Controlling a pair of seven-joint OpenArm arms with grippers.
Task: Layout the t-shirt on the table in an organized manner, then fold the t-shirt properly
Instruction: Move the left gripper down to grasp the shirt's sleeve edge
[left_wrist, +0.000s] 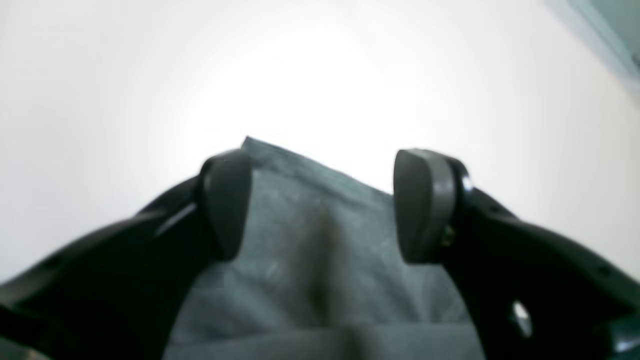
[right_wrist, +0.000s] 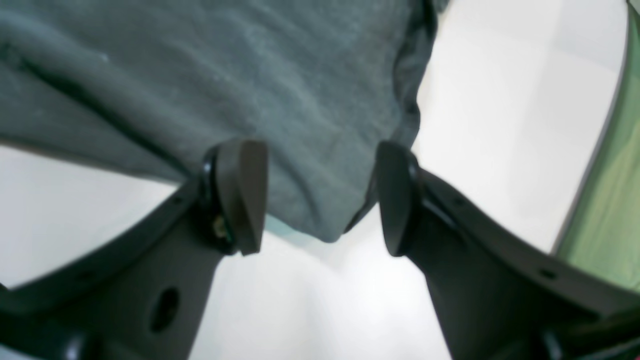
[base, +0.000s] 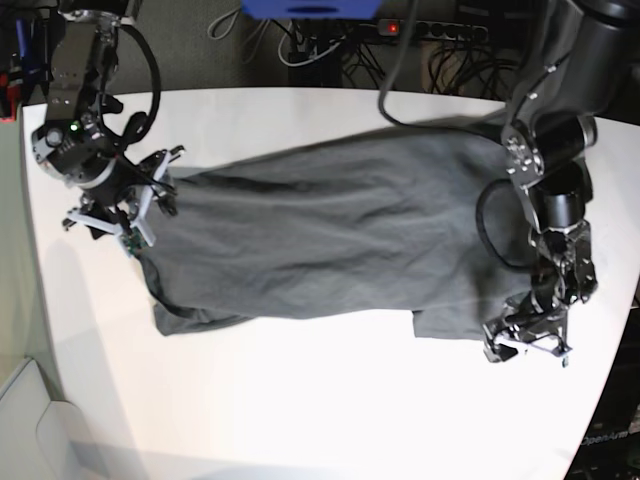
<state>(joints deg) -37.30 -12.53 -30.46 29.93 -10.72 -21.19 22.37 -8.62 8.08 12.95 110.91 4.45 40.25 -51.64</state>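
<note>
Lying spread | t-shirt (base: 330, 235) charcoal-grey, wrinkled | table (base: 300, 400) white

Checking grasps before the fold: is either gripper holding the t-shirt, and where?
Nothing is held. Left gripper and right gripper both stand open over edges of the t-shirt, with no cloth pinched.

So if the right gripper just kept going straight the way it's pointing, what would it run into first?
Most likely the t-shirt. In the right wrist view, the open right gripper has a corner of the grey cloth lying between and just beyond its fingers, with bare white table to the side. How close the cloth is remains unclear.
</note>
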